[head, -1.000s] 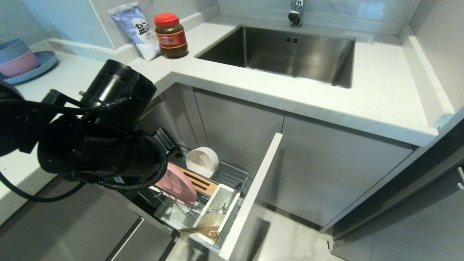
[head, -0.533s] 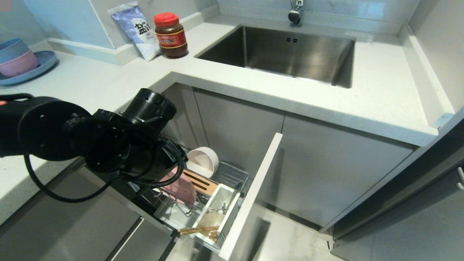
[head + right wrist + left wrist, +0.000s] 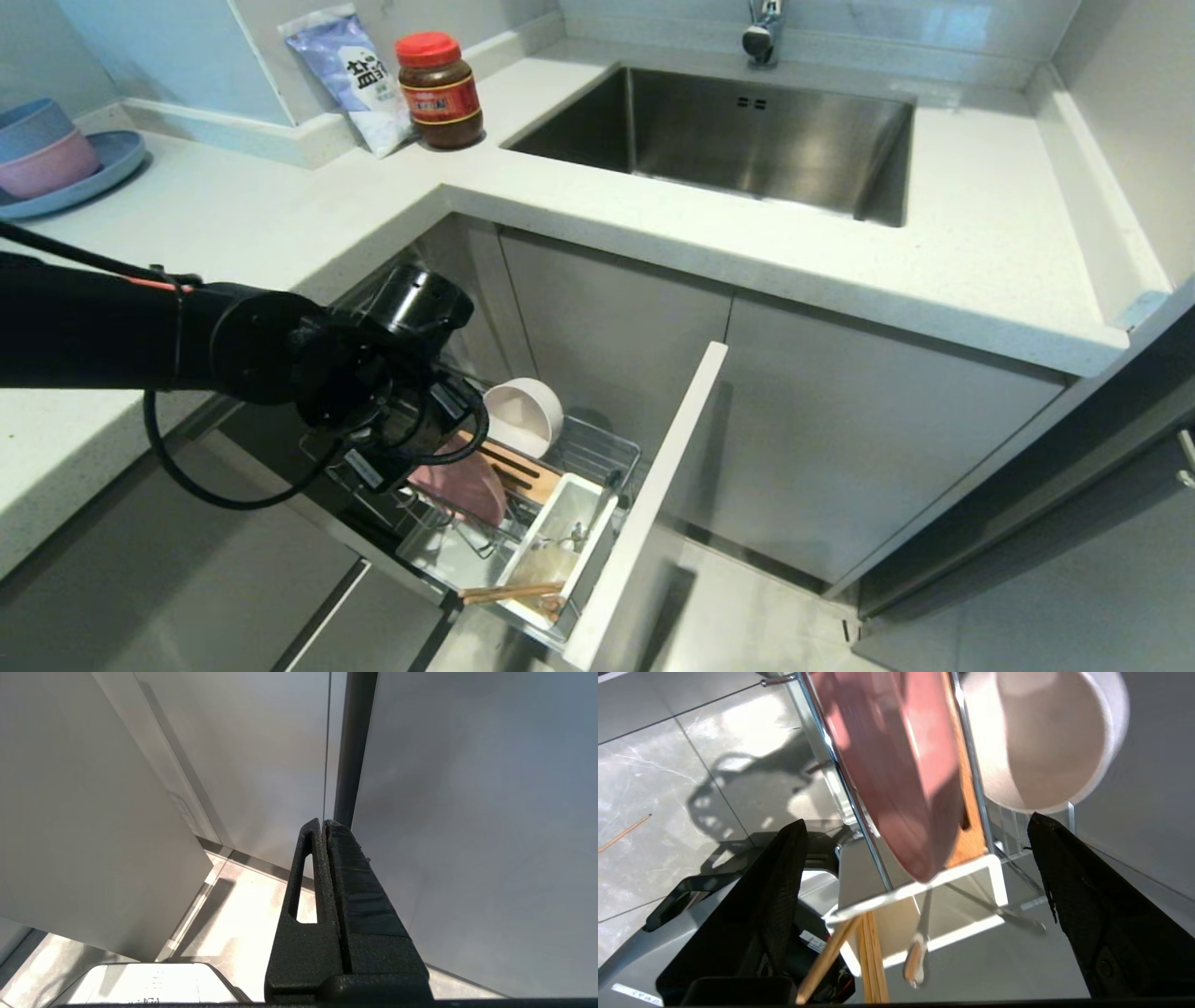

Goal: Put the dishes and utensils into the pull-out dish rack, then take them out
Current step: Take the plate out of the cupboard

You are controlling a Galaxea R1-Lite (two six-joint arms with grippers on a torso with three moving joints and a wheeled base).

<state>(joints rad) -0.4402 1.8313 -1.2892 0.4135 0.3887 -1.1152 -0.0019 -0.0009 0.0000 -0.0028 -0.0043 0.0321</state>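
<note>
Reaching down into the pull-out dish rack [image 3: 597,448] with the left gripper [image 3: 915,858], fingers [image 3: 780,882] spread wide and empty, straddling the rim of the pale-pink plate [image 3: 462,481] without touching it. Standing on edge between the chrome prongs, that plate, just beside the slotted wooden strip [image 3: 518,467]; tipped on its side at the plate's 1 o'clock in the head view, the cream-white bowl [image 3: 521,417]. Lying in the white utensil caddy [image 3: 560,541] at the plate's 5 o'clock, the silver fork [image 3: 569,539] and the light-wood chopsticks [image 3: 512,591], the latter poking out over the caddy's near end. Everything already racked, so judged as the opening of the unload step, plate first. Calling next for a small advance until the rim sits between the pads, then a firm close and a straight lift along the prongs, keeping clear of the bowl close by. Parked out of the head view, the right gripper [image 3: 324,858], fingers pressed together on nothing, facing cabinet panels. Untouched on the counter at 10 o'clock, the blue plate with stacked bowls [image 3: 56,163]
</note>
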